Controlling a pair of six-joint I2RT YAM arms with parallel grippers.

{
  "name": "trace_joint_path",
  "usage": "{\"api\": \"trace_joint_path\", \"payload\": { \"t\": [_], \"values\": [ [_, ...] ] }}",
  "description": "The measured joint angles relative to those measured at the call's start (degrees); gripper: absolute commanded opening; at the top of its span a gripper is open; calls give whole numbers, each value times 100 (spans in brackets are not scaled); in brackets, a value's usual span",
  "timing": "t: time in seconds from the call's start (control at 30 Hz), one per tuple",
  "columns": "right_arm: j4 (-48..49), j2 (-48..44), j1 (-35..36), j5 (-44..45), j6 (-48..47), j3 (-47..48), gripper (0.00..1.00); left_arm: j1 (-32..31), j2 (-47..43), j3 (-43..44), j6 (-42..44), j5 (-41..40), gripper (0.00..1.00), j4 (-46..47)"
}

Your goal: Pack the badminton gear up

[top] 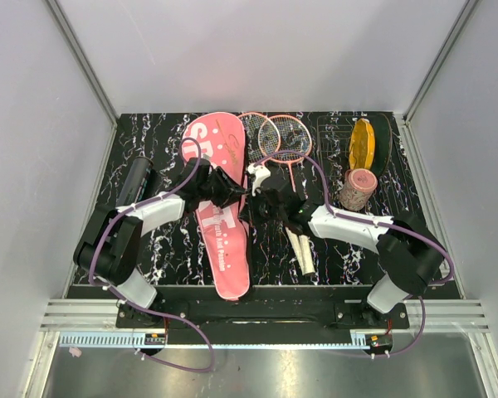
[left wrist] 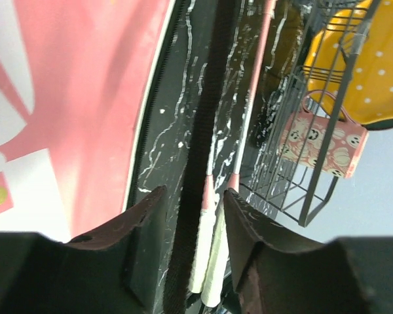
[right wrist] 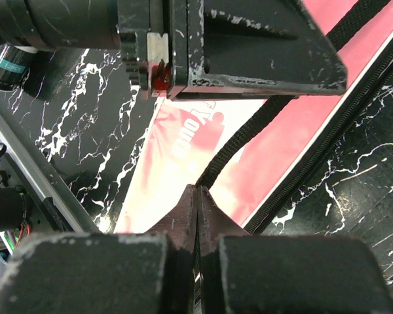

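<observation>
One long pink cover (top: 228,257), white lettering; black strap (left wrist: 202,144) beside its edge

Can read only the start of the big white lettering on the pink cover (top: 228,249), an "S" with the rest covered; can't resolve the small red lettering on its white panel in the top view, but can read "YOUTH" there in the right wrist view; see smiley-face prints on the pinkish cup (left wrist: 321,144).

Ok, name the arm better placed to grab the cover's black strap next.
Left, probably: the left gripper has open jaws straddling the strap beside the pink cover. The right gripper is shut, apparently pinching that strap.
</observation>
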Motion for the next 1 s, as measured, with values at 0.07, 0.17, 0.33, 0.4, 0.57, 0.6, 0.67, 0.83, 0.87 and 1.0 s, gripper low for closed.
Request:
{"api": "trace_joint_path", "payload": {
  "t": [0.07, 0.17, 0.33, 0.4, 0.57, 0.6, 0.67, 0.83, 0.87, 1.0],
  "values": [
    [2, 0, 0, -66, -20, 0, 0, 0, 0, -17, 7, 85, 40, 192],
    [4, 0, 0, -144, -66, 0, 0, -11, 0, -72, 9, 216, 38, 476],
    [0, 0, -9, -245, -125, 2, 0, -11, 11, -136, 57, 450, 0, 739],
    [-4, 0, -22, -267, -151, 9, 1, -11, 24, -138, 74, 511, 0, 778],
    [-79, -17, -37, -376, -157, 39, 44, -9, 24, -151, 179, 522, 0, 789],
    [-125, -37, -37, -391, -153, 39, 50, -9, 22, -149, 223, 490, 0, 752],
    [-236, -122, -46, -398, -122, 39, 66, -4, -9, -122, 372, 374, 0, 538],
    [-264, -636, -205, -385, 81, -120, 71, 13, -192, 212, 780, -46, 0, -413],
    [-256, -765, -291, -376, 175, -184, 68, 17, -240, 304, 855, -103, 0, -562],
    [-85, -984, -802, -400, 664, -466, 63, 17, -511, 457, 1056, -271, 0, -852]
  ]
}}
